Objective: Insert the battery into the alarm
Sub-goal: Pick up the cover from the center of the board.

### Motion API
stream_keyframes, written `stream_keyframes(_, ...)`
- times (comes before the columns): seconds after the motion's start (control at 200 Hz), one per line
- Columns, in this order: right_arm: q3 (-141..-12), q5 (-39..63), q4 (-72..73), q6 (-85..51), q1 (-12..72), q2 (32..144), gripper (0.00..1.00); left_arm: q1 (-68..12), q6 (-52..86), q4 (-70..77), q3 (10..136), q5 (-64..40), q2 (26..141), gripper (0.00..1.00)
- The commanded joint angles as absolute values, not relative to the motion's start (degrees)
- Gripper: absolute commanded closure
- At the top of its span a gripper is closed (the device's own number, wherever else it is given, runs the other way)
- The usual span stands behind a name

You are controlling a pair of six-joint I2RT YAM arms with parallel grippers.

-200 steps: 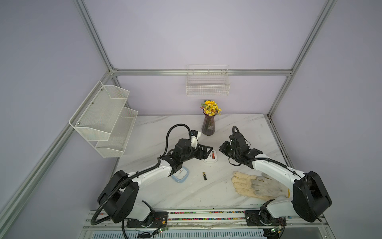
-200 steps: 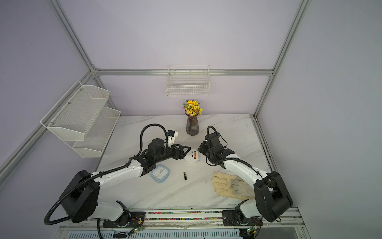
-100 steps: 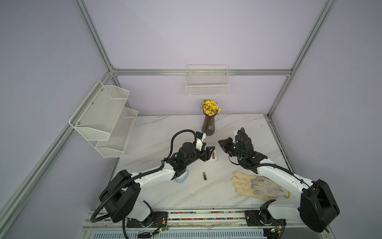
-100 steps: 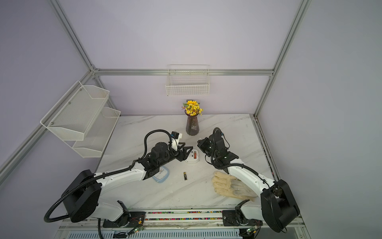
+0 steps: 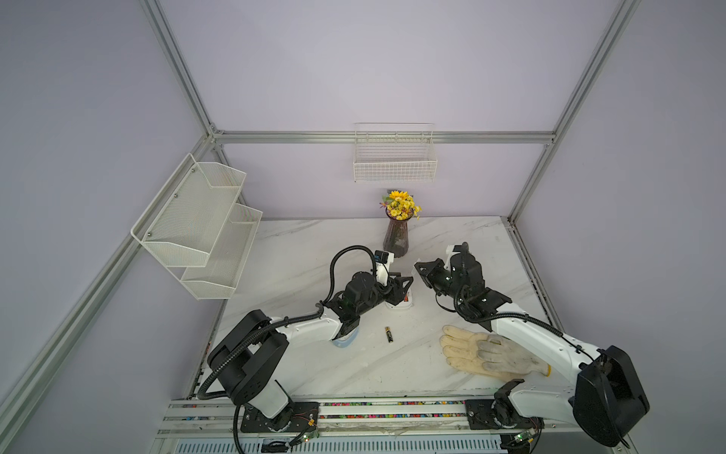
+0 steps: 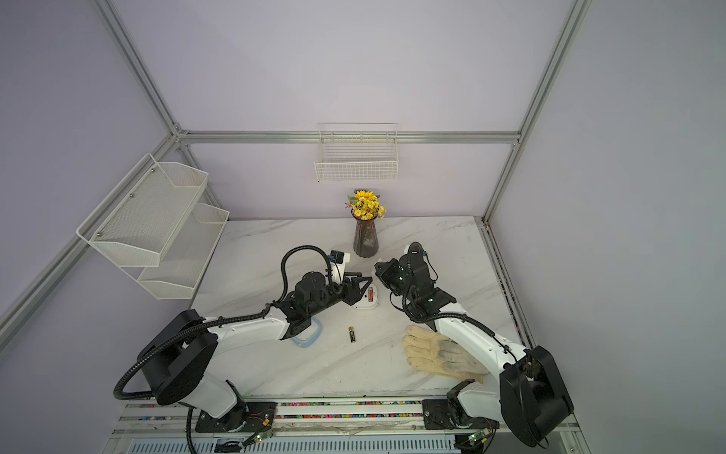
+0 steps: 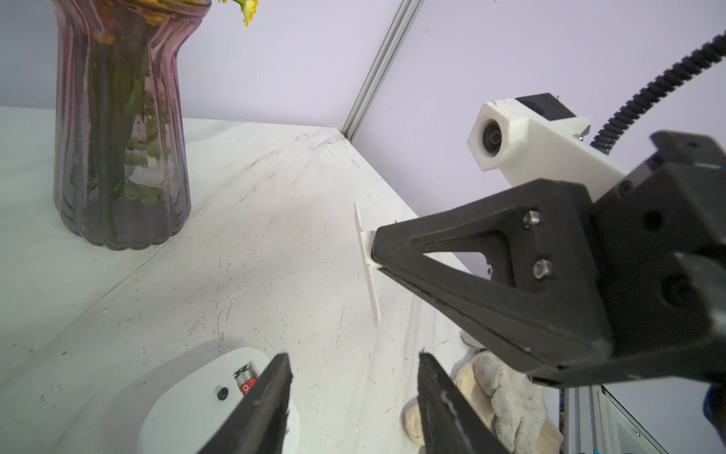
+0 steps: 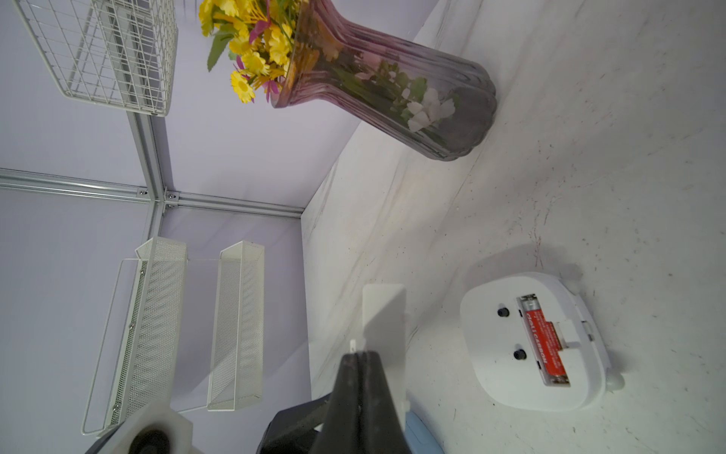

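The alarm (image 8: 530,342) lies face down on the counter (image 5: 314,251), in front of the vase (image 5: 396,239). Its back compartment is uncovered, with a red battery (image 8: 544,342) lying lengthwise inside. A black battery (image 5: 388,334) lies loose on the counter nearer the front edge, well apart from the alarm.

The left tool (image 7: 353,365) hangs just over the alarm with its jaws spread and nothing between them. One finger (image 7: 267,401) overlaps the white casing in the left wrist view, but the angle is too poor to tell whether it touches.

The right tool (image 8: 355,355) is raised beside the alarm, its jaws pressed together on a thin white cover plate (image 8: 383,318), pinched by a small tab at its edge.

A pale glove (image 5: 483,351) lies flat by the right arm, and a blue-rimmed lid (image 6: 310,338) shows partly from under the left arm
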State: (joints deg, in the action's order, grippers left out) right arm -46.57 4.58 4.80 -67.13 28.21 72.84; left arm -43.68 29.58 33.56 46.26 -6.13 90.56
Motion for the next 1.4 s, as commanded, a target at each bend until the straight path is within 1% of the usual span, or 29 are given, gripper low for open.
stream_keyframes(0.0, -47.64, 5.56, 6.94, -69.00, 28.03, 72.43, 1.00, -44.19, 30.67, 37.62, 48.16, -6.88, 90.90, 0.50)
stream_keyframes(0.195, -47.63, 6.37, 7.77, -69.28, 28.10, 72.73, 1.00, -44.55, 30.59, 37.70, 49.02, -7.03, 91.87, 0.54)
stream_keyframes(0.4, -47.98, 7.03, 7.82, -69.20, 28.27, 72.96, 1.00, -45.00, 30.06, 37.87, 50.13, -7.14, 93.06, 0.60)
stream_keyframes(0.5, -47.90, 6.97, 7.73, -69.32, 28.37, 72.80, 1.00, -45.00, 30.15, 37.71, 50.44, -6.77, 93.33, 0.66)
stream_keyframes(0.71, -47.77, 7.38, 8.09, -69.44, 28.39, 72.70, 1.00, -45.09, 30.54, 37.12, 50.64, -6.25, 93.48, 0.73)
stream_keyframes(0.87, -47.70, 7.56, 8.09, -69.44, 28.52, 72.44, 1.00, -45.10, 30.93, 36.44, 51.19, -5.24, 93.74, 0.81)
stream_keyframes(1.105, -47.82, 8.17, 7.52, -69.45, 28.56, 72.60, 1.00, -45.18, 31.11, 35.58, 51.99, -5.31, 93.99, 0.87)
stream_keyframes(1.395, -48.25, 8.74, 7.02, -69.71, 28.70, 73.01, 1.00, -45.16, 30.40, 34.21, 51.55, -2.93, 93.45, 0.99)
